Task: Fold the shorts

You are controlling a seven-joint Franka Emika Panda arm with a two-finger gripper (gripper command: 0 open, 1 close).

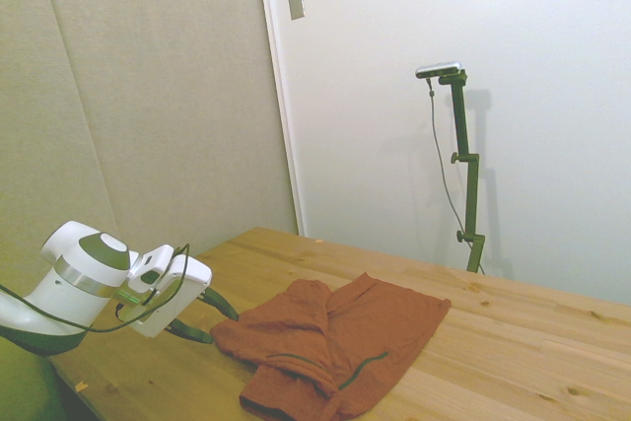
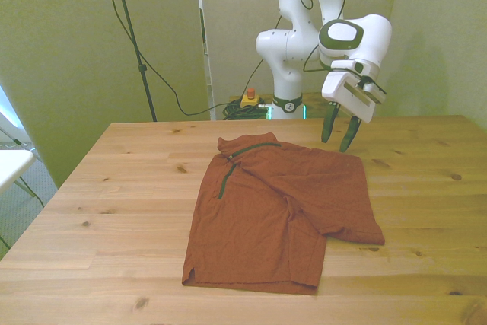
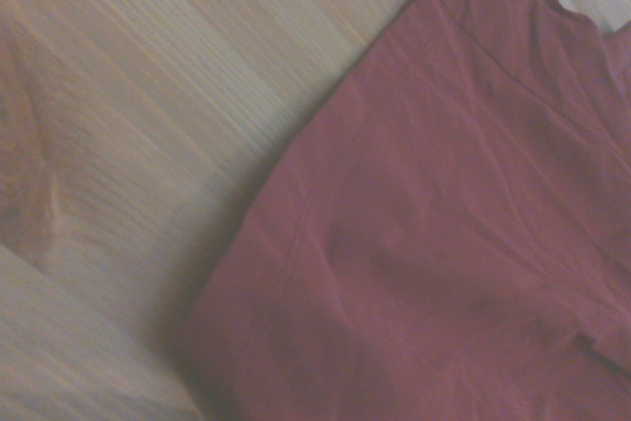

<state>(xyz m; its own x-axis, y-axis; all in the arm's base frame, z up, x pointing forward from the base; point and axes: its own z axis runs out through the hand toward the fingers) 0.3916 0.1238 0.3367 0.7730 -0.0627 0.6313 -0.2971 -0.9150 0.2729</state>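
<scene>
The rust-red shorts (image 2: 281, 211) lie spread on the wooden table (image 2: 122, 188), with one half partly folded over the other and dark trim along the pocket near the far edge. In the side view the shorts (image 1: 340, 332) look bunched at the near end. My gripper (image 2: 335, 144) hangs open and tilted just above the shorts' far corner on the front view's right, with nothing between its fingers. The side view has the gripper (image 1: 219, 325) low at the cloth's edge. Up close, the wrist view fills with shorts (image 3: 444, 244) fabric beside bare table (image 3: 148, 115).
Bare wood (image 2: 426, 188) surrounds the shorts on all sides. A white object (image 2: 11, 164) stands off the table at the front view's left. Cables and a small yellow and red box (image 2: 249, 98) lie on a wooden stand behind the table.
</scene>
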